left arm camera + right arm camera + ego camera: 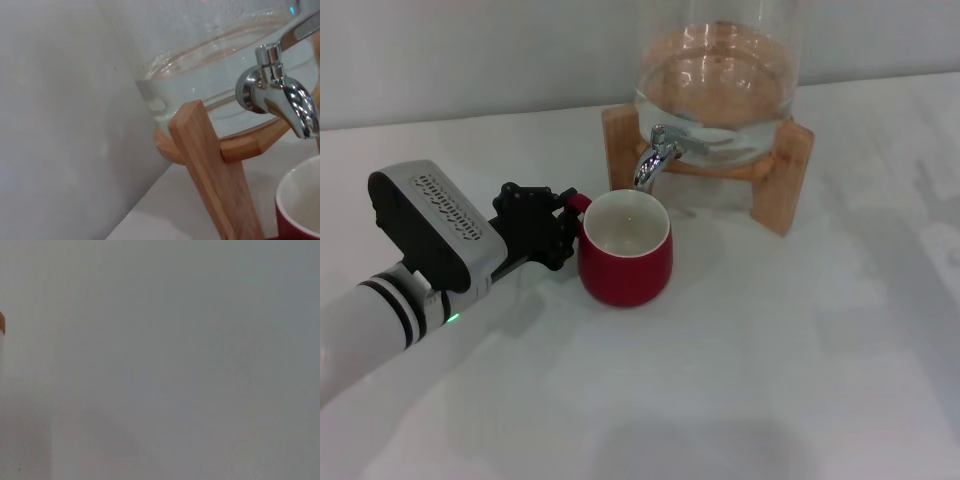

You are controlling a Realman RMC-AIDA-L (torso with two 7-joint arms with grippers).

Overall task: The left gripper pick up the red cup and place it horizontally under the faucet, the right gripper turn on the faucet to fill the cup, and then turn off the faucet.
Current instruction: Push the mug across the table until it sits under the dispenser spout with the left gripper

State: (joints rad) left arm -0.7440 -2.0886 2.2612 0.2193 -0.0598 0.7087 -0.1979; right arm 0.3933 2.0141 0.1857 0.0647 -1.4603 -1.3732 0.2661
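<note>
Just at the cup's handle, the left gripper (563, 228) reaches in from the robot's left, its black fingers clenched on the small red loop at the side of the red cup (625, 250). Behind the claw, the black-and-grey wrist block shows a green light on its lower edge, and the white arm with black bands runs back toward the lower left corner of the head view. The cup stands upright on the white counter (770, 360), its white inside open to the top, with nothing clearly showing in it. Its mouth sits directly below the down-curved spout of the faucet (658, 152), with a small gap between spout tip and rim. In the left wrist view the faucet (280, 95) hangs close above the cup's rim (300, 205), and no stream falls from the spout. The faucet is fixed to the glass dispenser (715, 75), which holds clear water in its lower part and rests on a wooden stand (785, 170) at the back of the counter, near the pale wall. One leg of the stand (210, 165) runs slantwise just beside the cup in the left wrist view. The right gripper is out of sight in every view; its wrist camera shows only a blank grey surface.
</note>
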